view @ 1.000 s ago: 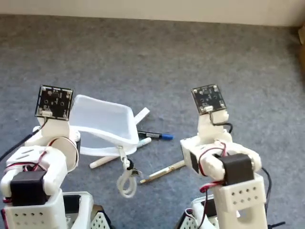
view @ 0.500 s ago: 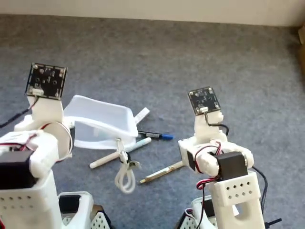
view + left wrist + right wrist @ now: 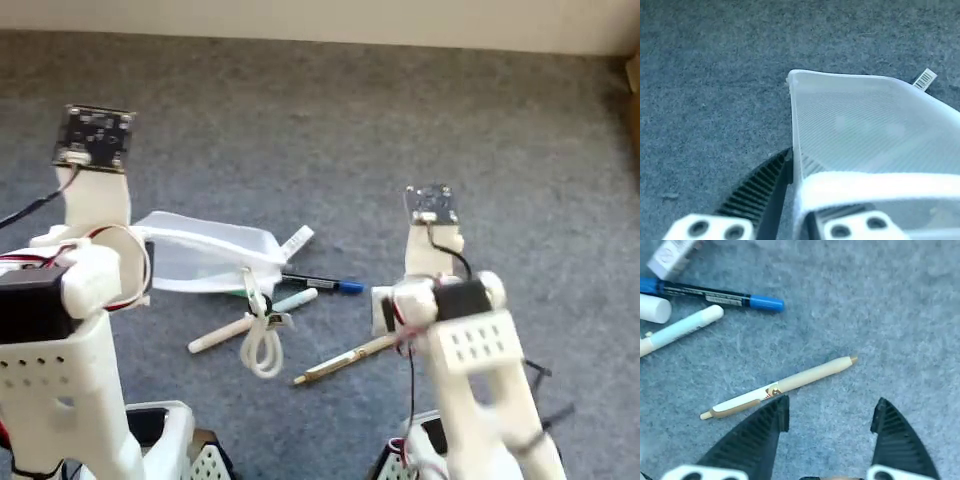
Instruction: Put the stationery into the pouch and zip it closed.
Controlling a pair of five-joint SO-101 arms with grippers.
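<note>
The translucent white mesh pouch [image 3: 210, 262] lies left of centre, its white zipper cord [image 3: 262, 350] looped toward the front. My left gripper [image 3: 795, 200] is shut on the pouch's [image 3: 865, 135] left edge, with the black finger [image 3: 760, 190] on the outside. To the right of the pouch lie a blue-capped black pen [image 3: 318, 284], a pale teal pen [image 3: 292, 301], a white marker [image 3: 222, 335] and a beige pen [image 3: 345, 360]. My right gripper [image 3: 827, 435] hangs open just above the carpet, close to the beige pen [image 3: 785, 385] and holding nothing. The blue-capped pen [image 3: 715, 297] lies farther off.
A small white barcoded tag or eraser [image 3: 297, 241] lies at the pouch's right corner. Grey carpet [image 3: 400, 120] covers the whole work surface, with wide room at the back and right. Both arm bases stand at the front edge.
The left arm has drawn back and to the left, and the pouch has sunk flatter. The right arm has tipped forward and down over the beige pen.
</note>
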